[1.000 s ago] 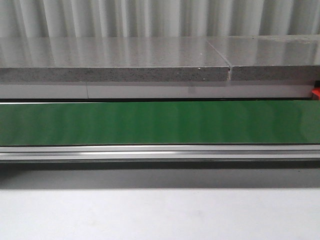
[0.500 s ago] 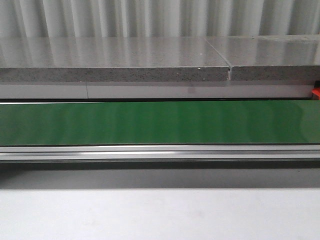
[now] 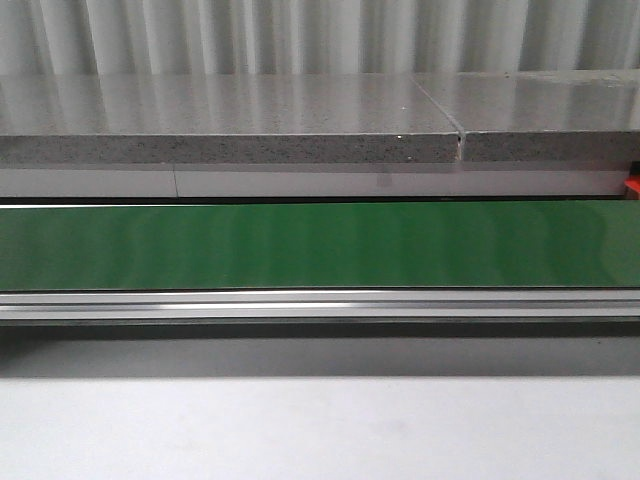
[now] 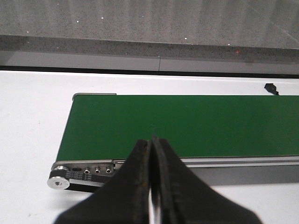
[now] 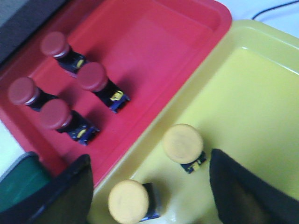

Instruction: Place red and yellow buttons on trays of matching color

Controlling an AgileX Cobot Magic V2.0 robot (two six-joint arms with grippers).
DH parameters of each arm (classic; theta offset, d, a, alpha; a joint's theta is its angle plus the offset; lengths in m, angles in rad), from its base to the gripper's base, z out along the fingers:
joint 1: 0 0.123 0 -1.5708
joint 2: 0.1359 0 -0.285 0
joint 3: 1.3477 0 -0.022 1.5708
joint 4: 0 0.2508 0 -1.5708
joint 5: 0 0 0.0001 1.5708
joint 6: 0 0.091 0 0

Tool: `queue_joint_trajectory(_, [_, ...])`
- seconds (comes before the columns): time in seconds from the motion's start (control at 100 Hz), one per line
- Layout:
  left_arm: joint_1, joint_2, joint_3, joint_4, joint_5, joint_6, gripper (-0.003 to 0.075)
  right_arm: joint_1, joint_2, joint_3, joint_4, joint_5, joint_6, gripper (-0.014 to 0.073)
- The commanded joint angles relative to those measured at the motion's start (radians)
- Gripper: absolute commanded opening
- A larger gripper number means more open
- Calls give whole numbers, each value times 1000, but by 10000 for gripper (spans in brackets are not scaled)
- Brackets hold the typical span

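While my left gripper (image 4: 152, 154) waits with its fingers pressed together, holding nothing, just over the near edge of the bare green belt (image 4: 187, 123), my right gripper (image 5: 149, 186) hangs with fingers spread wide above the trays. Four red buttons (image 5: 93, 77) sit in the red tray (image 5: 177, 42). Two yellow buttons (image 5: 183, 143) sit in the yellow tray (image 5: 252, 102), right between my right fingers, so that arm is nearer.
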State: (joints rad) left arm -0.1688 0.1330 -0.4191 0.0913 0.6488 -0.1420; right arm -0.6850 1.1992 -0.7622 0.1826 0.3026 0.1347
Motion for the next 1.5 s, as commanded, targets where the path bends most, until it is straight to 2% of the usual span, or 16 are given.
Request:
queue_joint_trajectory(0.0, [-7,12,-26,-6,-73,-9,-21,48,-69,-23,2,-66,-21,529])
queue_joint_trajectory(0.34, [-7,12,-26,-6,-73,-9,-21,448,-247,-23,2,-58,-261,529])
queue_joint_trajectory(0.55, [-7,12,-26,-6,-73,-9,-21,614,-373,-22,2,-14,-357,518])
queue_joint_trajectory(0.69, [-7,12,-26,-6,-73,-9,-21,651,-484,-11,2,37,-363,451])
queue_joint_trajectory(0.85, [-7,12,-26,-6,-73,-9,-21,651,-624,54,2,77,-386,323])
queue_joint_trajectory(0.99, [-7,12,-26,-6,-73,-9,-21,651,-755,133,2,117,-386,129])
queue_joint_trajectory(1.11, [-7,12,-26,-6,-73,-9,-21,651,-855,183,2,152,-386,-99])
queue_joint_trajectory(1.49, [-7,12,-26,-6,-73,-9,-21,651,-901,190,2,204,-386,-92])
